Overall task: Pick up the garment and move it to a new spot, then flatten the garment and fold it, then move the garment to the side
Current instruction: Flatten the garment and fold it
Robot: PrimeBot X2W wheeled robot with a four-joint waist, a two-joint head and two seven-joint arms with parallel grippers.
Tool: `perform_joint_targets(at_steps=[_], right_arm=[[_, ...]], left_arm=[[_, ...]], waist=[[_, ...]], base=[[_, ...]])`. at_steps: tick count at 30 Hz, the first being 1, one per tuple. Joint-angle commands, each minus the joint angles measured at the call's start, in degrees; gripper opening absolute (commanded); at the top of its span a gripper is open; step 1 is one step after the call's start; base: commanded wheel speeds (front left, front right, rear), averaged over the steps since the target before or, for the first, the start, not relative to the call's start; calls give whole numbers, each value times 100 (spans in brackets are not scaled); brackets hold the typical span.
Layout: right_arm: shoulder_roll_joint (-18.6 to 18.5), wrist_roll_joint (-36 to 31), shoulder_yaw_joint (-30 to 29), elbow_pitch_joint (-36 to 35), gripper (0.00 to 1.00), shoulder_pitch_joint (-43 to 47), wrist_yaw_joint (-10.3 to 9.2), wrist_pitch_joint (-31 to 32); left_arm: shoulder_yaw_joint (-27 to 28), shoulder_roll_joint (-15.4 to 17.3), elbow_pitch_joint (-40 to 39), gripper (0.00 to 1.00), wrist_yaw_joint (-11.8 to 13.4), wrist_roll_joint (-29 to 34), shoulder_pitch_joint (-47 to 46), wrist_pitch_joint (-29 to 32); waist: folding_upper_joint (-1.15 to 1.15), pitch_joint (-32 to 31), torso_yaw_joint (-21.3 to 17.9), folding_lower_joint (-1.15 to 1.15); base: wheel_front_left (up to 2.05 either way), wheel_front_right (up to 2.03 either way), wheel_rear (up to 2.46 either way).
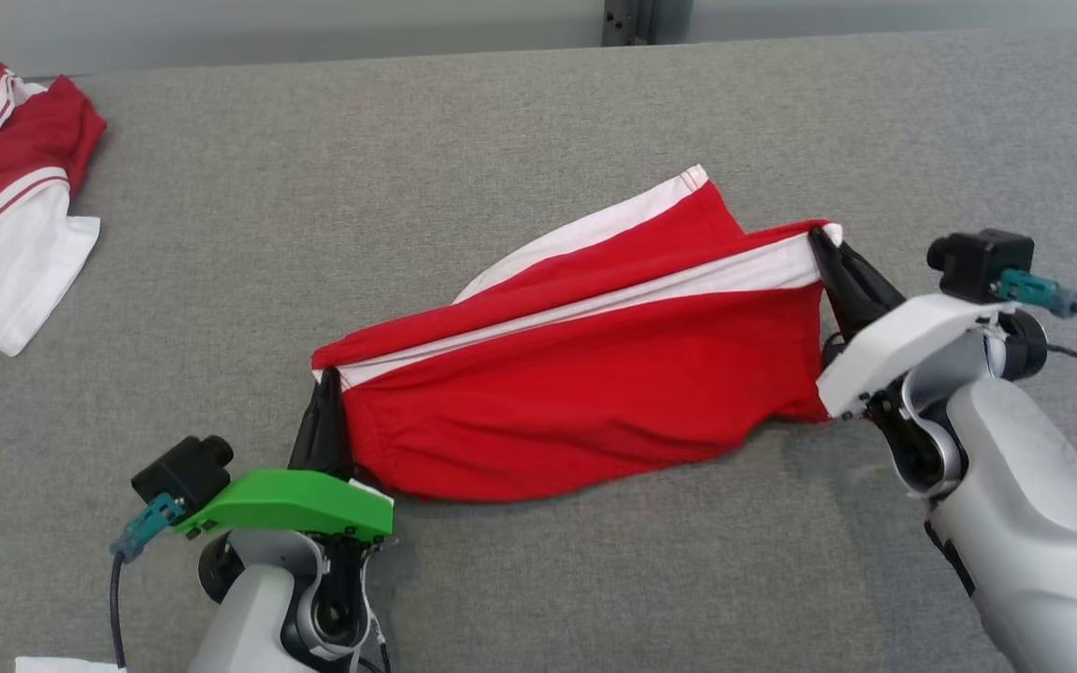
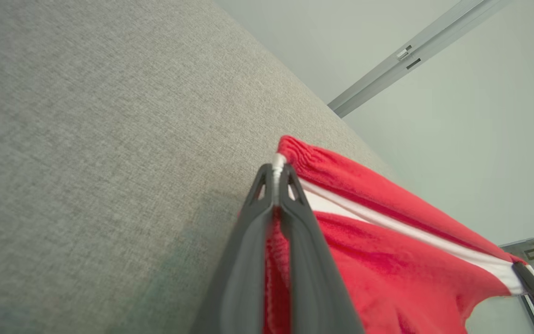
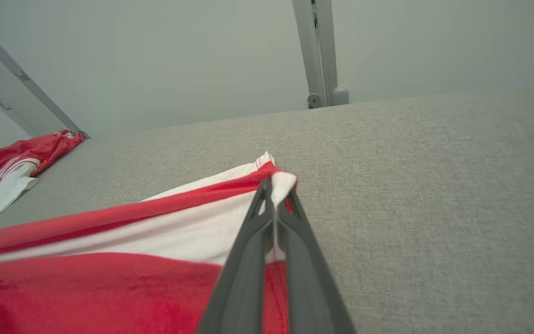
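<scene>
My left gripper [image 1: 325,388] is clamped tight on the near-left corner of the red-and-white garment [image 1: 585,393], fingers pointing up from my forearm at lower left. My right gripper [image 1: 821,238] pinches the far-right corner, its forearm angling in from lower right. The garment is stretched between them, mid-way across the grey surface [image 1: 538,112].
</scene>
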Motion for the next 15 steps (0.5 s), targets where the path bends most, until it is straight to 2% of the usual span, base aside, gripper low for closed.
perform_joint_targets(at_steps=[1, 5, 15], right_arm=[[-106, 58, 101, 267, 0, -280, -12, 26], [-175, 245, 537, 930, 0, -937, -11, 130], [-384, 821, 1446, 2096, 0, -1954, -11, 77]], left_arm=[[-32, 42, 156, 0, 31, -4, -194, -53], [-230, 40, 461, 0, -45, -94, -473, -107], [-748, 36, 652, 0, 40, -453, -835, -220]], waist=[[0, 148, 173, 0], [0, 257, 351, 0], [0, 511, 750, 0]], base=[[0, 0, 0], [0, 0, 0], [0, 0, 0]])
